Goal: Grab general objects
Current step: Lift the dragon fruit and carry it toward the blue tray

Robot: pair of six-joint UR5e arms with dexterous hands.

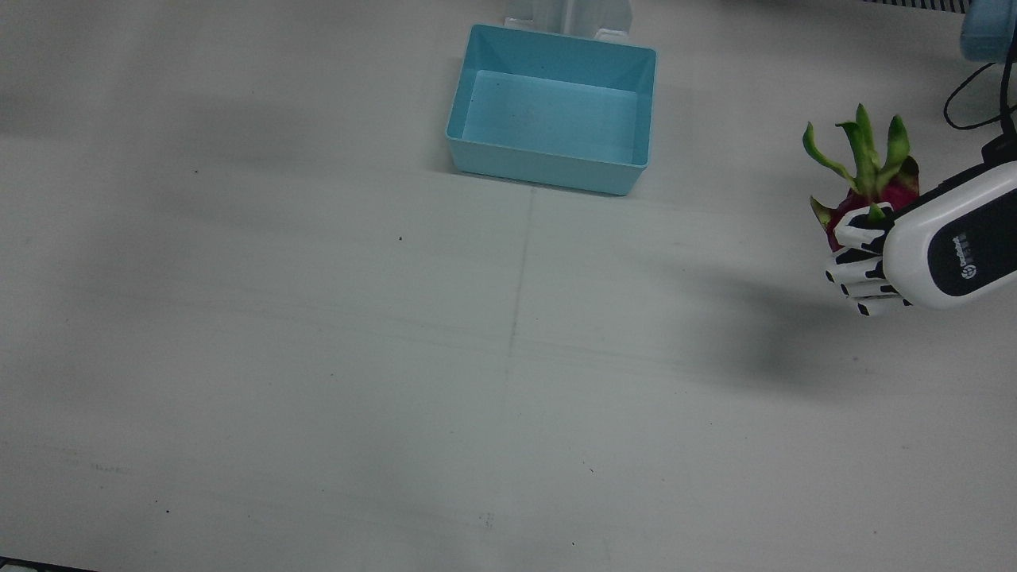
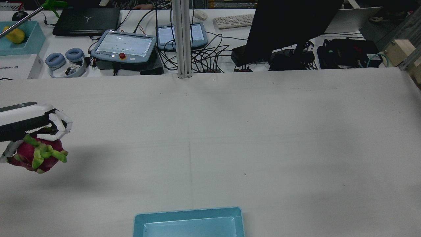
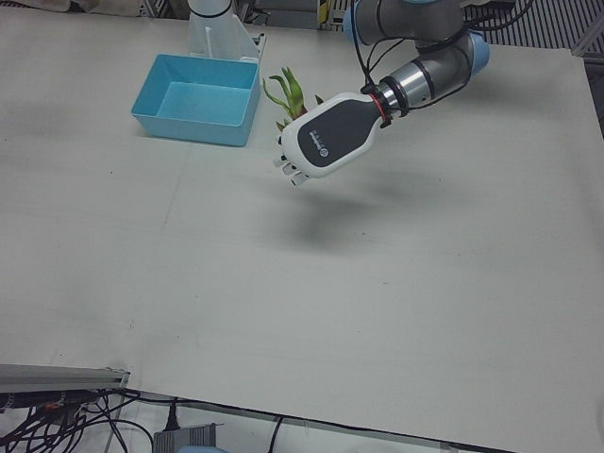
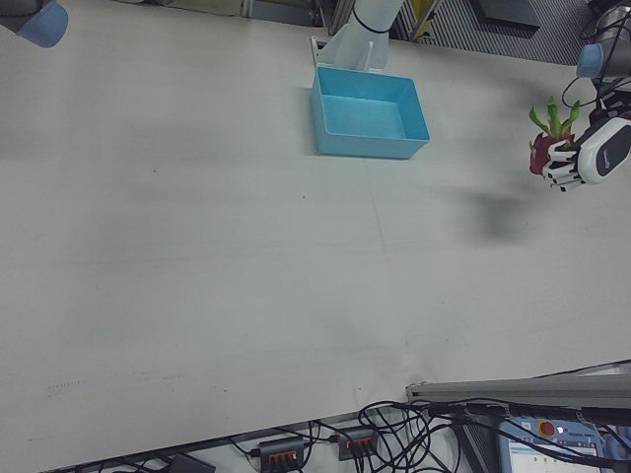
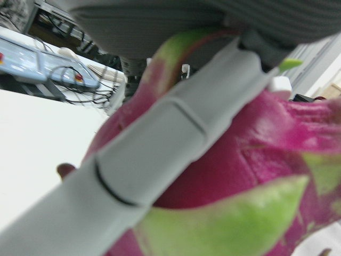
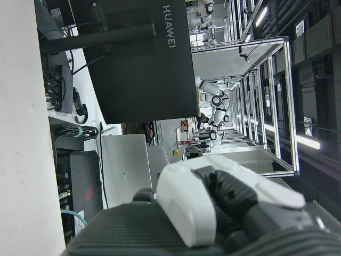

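- The left hand is gripping a dragon fruit, with its fingers curling closed around the pink body
- The dragon fruit is hanging above the white table, on the robot's left side of it, and its shadow is lying on the cloth under it
- In the front view the green leaf tips of the fruit are pointing toward the robot's side of the table, so its long axis is running roughly from the operators' side to the robot's side
- In the left hand view one grey finger is pressing across the pink skin
- The blue bin is standing well apart from the fruit, near the pedestal, with nothing inside
- The right hand is showing only in its own camera, and I cannot tell how far it is open
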